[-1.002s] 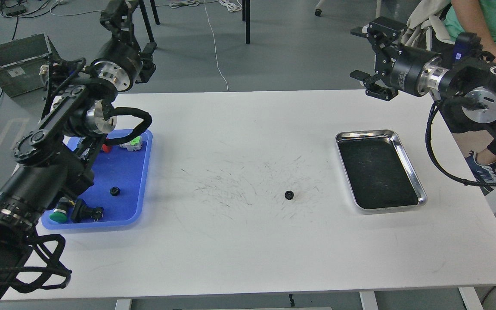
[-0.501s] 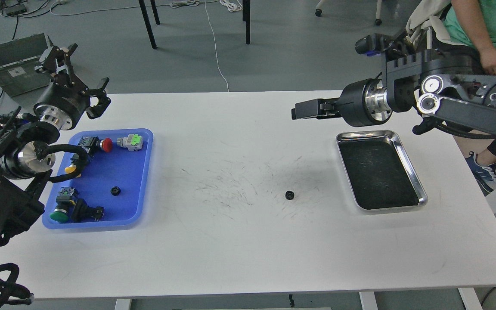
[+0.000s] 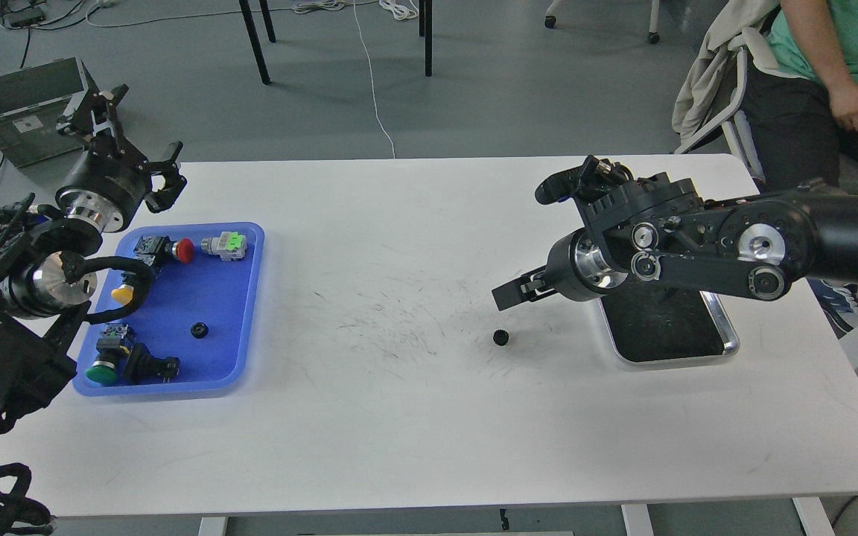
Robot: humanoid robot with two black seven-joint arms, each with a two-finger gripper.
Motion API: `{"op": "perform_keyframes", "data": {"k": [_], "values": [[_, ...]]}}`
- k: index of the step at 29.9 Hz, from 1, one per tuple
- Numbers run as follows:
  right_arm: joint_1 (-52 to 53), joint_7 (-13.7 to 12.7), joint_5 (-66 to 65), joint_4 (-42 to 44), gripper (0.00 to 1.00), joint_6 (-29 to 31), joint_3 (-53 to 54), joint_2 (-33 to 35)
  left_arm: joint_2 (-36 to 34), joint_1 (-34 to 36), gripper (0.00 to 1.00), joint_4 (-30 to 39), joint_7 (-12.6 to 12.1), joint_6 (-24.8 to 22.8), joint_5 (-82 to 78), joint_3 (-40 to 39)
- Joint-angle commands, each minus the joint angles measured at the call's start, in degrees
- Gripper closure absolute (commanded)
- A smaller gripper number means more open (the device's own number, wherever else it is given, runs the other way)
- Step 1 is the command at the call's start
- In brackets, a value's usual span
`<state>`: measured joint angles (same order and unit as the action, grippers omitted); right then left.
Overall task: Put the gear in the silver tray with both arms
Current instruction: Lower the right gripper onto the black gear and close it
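Note:
A small black gear (image 3: pixel 501 338) lies on the white table (image 3: pixel 414 417), left of the silver tray (image 3: pixel 719 339). The right arm covers the tray's far part. My right gripper (image 3: pixel 507 295) hangs just above and slightly right of the gear; its fingers are dark and I cannot tell their gap. My left gripper (image 3: pixel 135 141) is open and empty, raised above the table's far left corner. A second black gear (image 3: pixel 199 330) lies in the blue tray (image 3: pixel 246 298).
The blue tray holds several push-button switches (image 3: pixel 176 249). A grey box (image 3: pixel 19 104) stands on the floor at far left. A seated person (image 3: pixel 831 67) is at the far right beside the table.
My right arm has swung down and left over the silver tray, bringing its gripper close above the gear. My left gripper has barely moved in the last half second.

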<state>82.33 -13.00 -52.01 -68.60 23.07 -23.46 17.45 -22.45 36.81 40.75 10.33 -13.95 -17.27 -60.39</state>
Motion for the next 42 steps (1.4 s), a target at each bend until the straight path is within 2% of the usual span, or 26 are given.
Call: {"op": "perform_keyframes", "data": {"k": [1,11,19,23,29,34,36,39,42], "values": [[-1.82,0.0,1.03,3.2,0.01,-0.74,0.0,-3.47,-0.83,-0.78,0.03,0.21,0.04,0.41,0.05,-0.25],[-5.43,0.0,2.71,8.83,0.01,-0.92,-0.53,-10.68,-1.72,-0.95,0.03,0.21,1.18,0.5,0.13,-0.52],[-5.87,0.0,2.62,10.24,0.03,-0.83,-2.38,-11.57,-1.89,-0.95,0.03,0.21,1.36,0.41,0.13,-0.52],[-5.87,0.0,2.53,10.24,0.07,-0.75,-2.55,-11.3,-1.81,-0.95,0.03,0.3,1.36,0.5,0.13,-0.52],[-5.78,0.0,2.27,11.83,0.29,-0.83,-2.64,-11.56,-1.89,-0.95,0.03,0.3,1.62,0.5,0.13,-0.61],[-4.82,0.0,2.09,11.83,0.55,-0.48,-4.57,-11.65,-1.98,-0.95,0.03,0.3,1.71,0.59,0.13,-0.61],[-4.11,0.08,2.09,11.74,0.57,0.04,-5.19,-11.65,-1.98,-0.95,0.03,0.3,1.71,0.67,0.13,-0.78],[-4.11,0.08,2.09,11.74,0.67,0.04,-5.28,-11.65,-2.33,-0.95,0.03,0.3,2.49,0.67,0.13,-0.87],[-4.29,0.08,2.09,11.48,0.69,0.13,-5.37,-11.74,-2.42,-0.95,0.03,0.3,3.2,0.76,0.13,-0.78]]}}
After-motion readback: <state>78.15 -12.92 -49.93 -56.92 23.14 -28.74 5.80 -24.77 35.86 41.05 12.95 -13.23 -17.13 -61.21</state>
